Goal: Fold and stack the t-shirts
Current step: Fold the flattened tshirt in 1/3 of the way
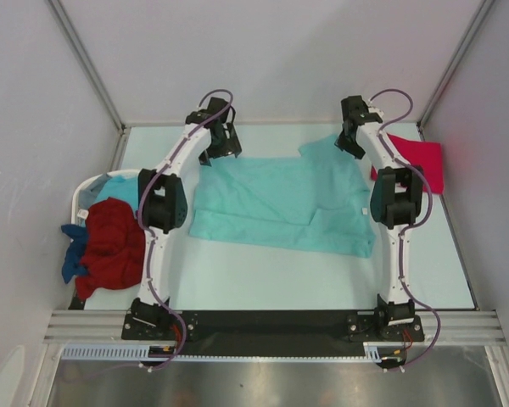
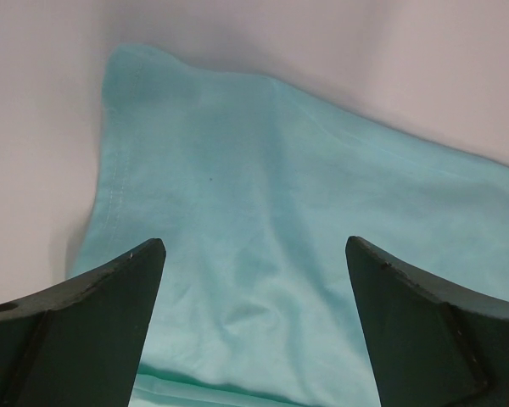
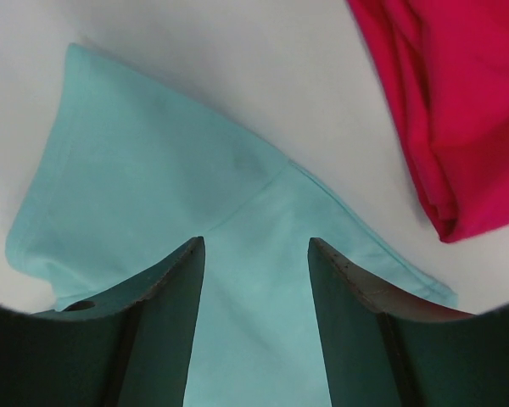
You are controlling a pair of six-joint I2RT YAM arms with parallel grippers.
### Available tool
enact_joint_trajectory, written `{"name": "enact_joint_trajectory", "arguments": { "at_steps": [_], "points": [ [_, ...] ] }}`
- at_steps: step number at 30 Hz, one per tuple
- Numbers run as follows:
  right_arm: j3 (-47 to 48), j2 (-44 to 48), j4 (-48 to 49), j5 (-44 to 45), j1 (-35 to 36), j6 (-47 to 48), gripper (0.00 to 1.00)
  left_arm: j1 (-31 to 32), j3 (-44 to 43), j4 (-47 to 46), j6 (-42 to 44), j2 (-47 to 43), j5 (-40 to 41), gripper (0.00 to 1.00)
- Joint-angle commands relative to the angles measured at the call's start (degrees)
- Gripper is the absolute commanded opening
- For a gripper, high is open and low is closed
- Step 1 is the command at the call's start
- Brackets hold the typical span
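Light teal t-shirt (image 1: 280,203) spread flat mid-surface (image 1: 322,280). Over far L corner: left pincer (image 1: 225,144) (image 2: 254,246), released, empty. Over far R sleeve: right pincer (image 1: 349,140) (image 3: 256,242), jaws apart, empty. Just R: pinkish-red t-shirt (image 1: 416,161) (image 3: 458,102). Near L: white basket (image 1: 81,195) w/ dark red shirt (image 1: 114,246), blue shirt (image 1: 72,263) heaped.

A pale table (image 1: 263,275) sits boxed in by plain white walls (image 1: 280,51) at its back, left and right edges, with silver posts (image 1: 86,64) rising from the far corners and a metal rail (image 1: 89,326) along the near edge, all evenly lit.
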State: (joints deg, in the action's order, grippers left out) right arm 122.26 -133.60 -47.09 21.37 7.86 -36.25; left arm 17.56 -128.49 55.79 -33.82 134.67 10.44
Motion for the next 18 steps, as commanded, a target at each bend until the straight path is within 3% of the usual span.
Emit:
{"name": "enact_joint_trajectory", "arguments": {
  "at_steps": [1,18],
  "points": [
    [7.2,-3.3,0.2,-1.4,0.6,2.0,0.57,-0.5,-3.3,-1.2,1.9,0.9,-0.3,0.95],
    [12.8,-12.4,1.7,-4.4,-2.4,3.4,0.58,-2.0,-3.9,-2.1,3.0,5.1,-1.0,0.95]
  ]
}}
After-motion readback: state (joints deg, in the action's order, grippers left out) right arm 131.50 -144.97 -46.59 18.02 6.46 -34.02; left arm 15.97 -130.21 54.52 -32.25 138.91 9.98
